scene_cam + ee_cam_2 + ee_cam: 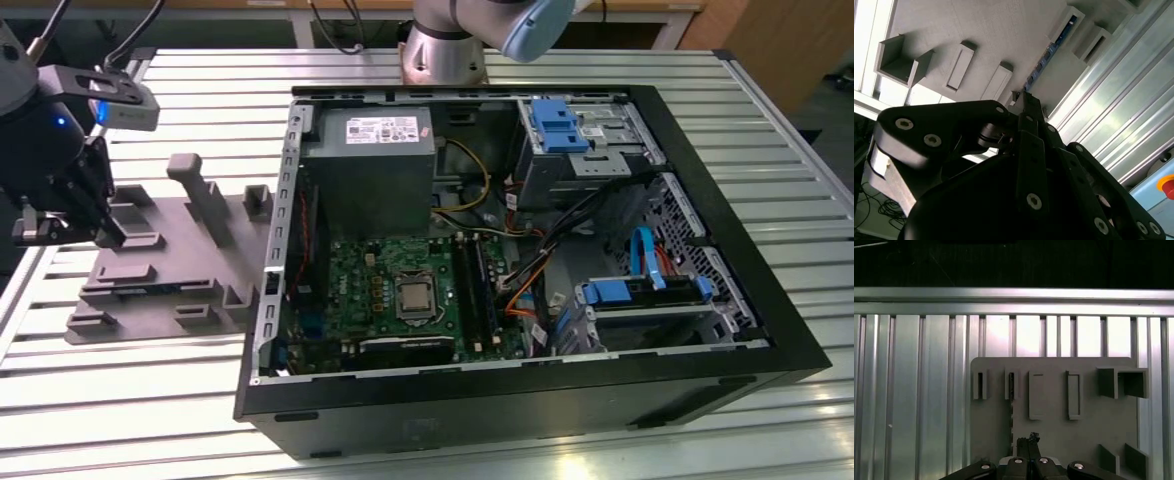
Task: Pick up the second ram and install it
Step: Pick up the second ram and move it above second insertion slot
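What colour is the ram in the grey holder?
Dark blue, best seen in the second wrist view: the second ram in the grey holder.

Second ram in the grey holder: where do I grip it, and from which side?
The second ram stands on its long edge in slots of the grey holder, upper edge free. Likely best: pinch its two flat faces along that free edge, between the slot blocks, coming straight down from above, where the gripper hangs.

2nd ram: thin dark blue-green strip, standing on edge in a slot of grey holder.
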### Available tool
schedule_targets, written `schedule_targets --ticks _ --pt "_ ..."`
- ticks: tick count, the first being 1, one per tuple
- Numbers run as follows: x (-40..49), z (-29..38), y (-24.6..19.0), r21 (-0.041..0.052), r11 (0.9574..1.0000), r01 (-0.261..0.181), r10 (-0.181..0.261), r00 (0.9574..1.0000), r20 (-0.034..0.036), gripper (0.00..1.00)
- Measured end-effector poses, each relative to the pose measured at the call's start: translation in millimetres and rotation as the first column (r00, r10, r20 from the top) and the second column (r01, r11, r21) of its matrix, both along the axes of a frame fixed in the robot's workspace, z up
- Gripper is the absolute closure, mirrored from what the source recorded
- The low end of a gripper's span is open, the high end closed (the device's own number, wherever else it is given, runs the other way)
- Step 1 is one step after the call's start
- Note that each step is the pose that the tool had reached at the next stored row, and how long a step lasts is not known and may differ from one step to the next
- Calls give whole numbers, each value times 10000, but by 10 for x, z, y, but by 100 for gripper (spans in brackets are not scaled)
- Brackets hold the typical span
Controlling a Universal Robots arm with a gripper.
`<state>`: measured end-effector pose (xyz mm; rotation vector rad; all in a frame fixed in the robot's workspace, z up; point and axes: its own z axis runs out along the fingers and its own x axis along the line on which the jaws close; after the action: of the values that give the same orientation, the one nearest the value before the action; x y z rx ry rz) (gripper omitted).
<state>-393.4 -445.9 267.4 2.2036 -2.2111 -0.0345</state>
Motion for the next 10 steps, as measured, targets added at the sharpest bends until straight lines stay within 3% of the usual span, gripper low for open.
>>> schedule_targets --ticks 10 --pt "-9 -65 -36 0 10000 0 0 10000 0 89"
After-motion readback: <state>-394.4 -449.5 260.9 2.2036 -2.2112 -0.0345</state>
